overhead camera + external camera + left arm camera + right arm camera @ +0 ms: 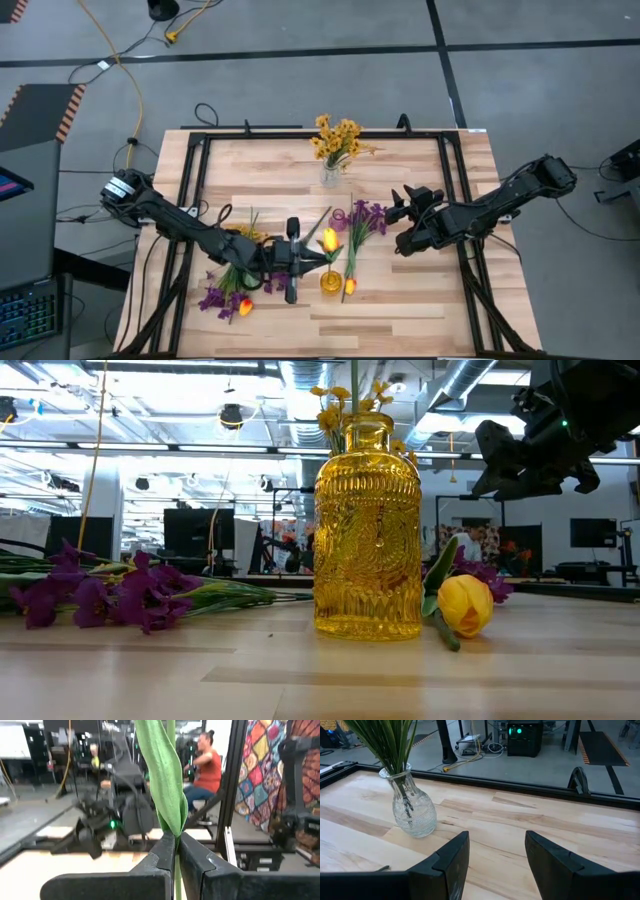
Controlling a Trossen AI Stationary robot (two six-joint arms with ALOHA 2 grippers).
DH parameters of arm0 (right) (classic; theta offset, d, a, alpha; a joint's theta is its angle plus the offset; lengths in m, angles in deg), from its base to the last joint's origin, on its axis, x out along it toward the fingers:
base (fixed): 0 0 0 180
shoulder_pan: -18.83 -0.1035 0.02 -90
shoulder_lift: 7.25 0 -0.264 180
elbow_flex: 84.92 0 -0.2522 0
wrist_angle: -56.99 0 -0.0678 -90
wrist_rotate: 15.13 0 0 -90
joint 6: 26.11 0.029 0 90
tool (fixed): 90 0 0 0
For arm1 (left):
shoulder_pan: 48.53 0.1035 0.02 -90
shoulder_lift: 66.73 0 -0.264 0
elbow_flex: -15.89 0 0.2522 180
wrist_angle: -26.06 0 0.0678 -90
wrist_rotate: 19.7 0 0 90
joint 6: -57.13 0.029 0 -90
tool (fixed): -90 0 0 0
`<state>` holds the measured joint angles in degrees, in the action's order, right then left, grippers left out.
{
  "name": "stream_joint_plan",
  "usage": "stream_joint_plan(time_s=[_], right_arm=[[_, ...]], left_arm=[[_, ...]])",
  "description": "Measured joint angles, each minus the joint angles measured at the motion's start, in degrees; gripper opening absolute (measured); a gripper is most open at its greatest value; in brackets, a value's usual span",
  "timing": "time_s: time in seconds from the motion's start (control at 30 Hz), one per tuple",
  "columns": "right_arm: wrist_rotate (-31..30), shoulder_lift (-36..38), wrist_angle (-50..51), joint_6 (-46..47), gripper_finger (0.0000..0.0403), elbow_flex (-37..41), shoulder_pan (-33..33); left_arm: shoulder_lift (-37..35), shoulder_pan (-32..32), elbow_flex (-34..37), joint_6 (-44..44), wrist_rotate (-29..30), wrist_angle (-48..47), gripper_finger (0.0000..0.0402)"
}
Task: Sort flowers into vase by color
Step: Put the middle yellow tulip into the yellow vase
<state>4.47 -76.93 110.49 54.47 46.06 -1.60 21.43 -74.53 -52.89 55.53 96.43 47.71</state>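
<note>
- The tulip (329, 239) being worked on sits lower middle of the high view, bloom just above the yellow vase (330, 281). Its stem and long leaf (165, 780) run right up the centre of the left wrist view.
- Left gripper (300, 258) has its jaws pinched fully together on that stem, just below where the leaf wraps it. Seems a decent spot to hold, thin and firm enough to clamp.
- My guess on handling: it's fake, so super light, with a springy stem and a floppy leaf. The top-heavy bloom will probably wobble and the smooth stem could twist in the grip. Grab stems, not blooms.
- The yellow vase looks like ribbed glass, centre of the low view. Narrow neck, so stems need to go in pretty upright. Probably tippy if nudged sideways.
- Another tulip (466, 604) lies on the counter (400, 300) just right of the vase, seemingly touching its base.
- Purple flowers (110, 592) lie at the left of the low view. A second purple bunch (366, 217) is right of centre in the high view.
- The small yellow flowers (337, 139) already stand in the clear vase (413, 807), upper middle of the high view.
- Right gripper (403, 215) hovers near the second purple bunch, jaws part open with nothing between them.
</note>
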Motion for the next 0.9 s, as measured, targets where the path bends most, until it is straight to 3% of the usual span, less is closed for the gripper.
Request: stream_joint_plan(time_s=[0.53,0.9], right_arm=[[0.01,0.00,-0.08,0.00,0.0219,-0.01,0.00],[0.01,0.01,-0.10,0.00,0.0219,-0.01,0.00]], left_arm=[[0.00,0.00,-0.01,-3.68,-0.18,-9.69,0.0007],[0.00,0.00,0.01,-6.22,-0.37,-11.75,0.0092]])
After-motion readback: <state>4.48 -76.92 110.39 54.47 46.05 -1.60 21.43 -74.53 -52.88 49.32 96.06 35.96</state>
